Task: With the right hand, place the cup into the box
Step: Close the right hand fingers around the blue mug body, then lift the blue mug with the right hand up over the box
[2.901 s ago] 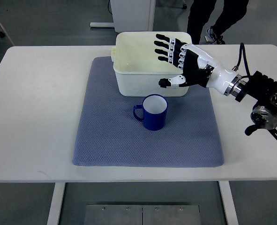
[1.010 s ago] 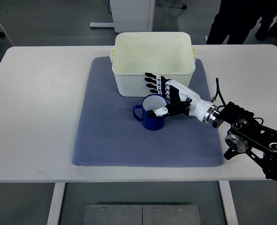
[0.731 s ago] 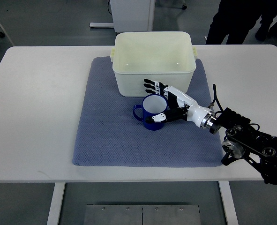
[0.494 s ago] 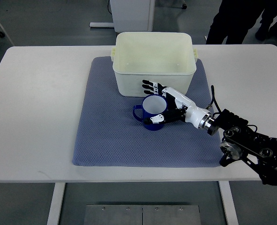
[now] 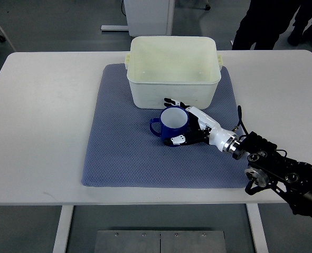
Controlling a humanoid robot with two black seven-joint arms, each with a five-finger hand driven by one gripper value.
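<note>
My right robot hand [image 5: 186,122] wraps the blue cup [image 5: 170,124] from its right side: the fingers [image 5: 172,101] curl behind the far wall, the thumb [image 5: 178,140] presses the near wall. The cup stands upright, mouth up, its handle pointing left. It is glossy dark blue with a white inside, resting on the blue mat [image 5: 119,147] just in front of the cream box [image 5: 145,95], on the white table [image 5: 39,105].

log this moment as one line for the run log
phase: grasping | right hand: fingers wrapping blue cup | cup: upright on mat, handle left | box: empty, behind cup
</note>
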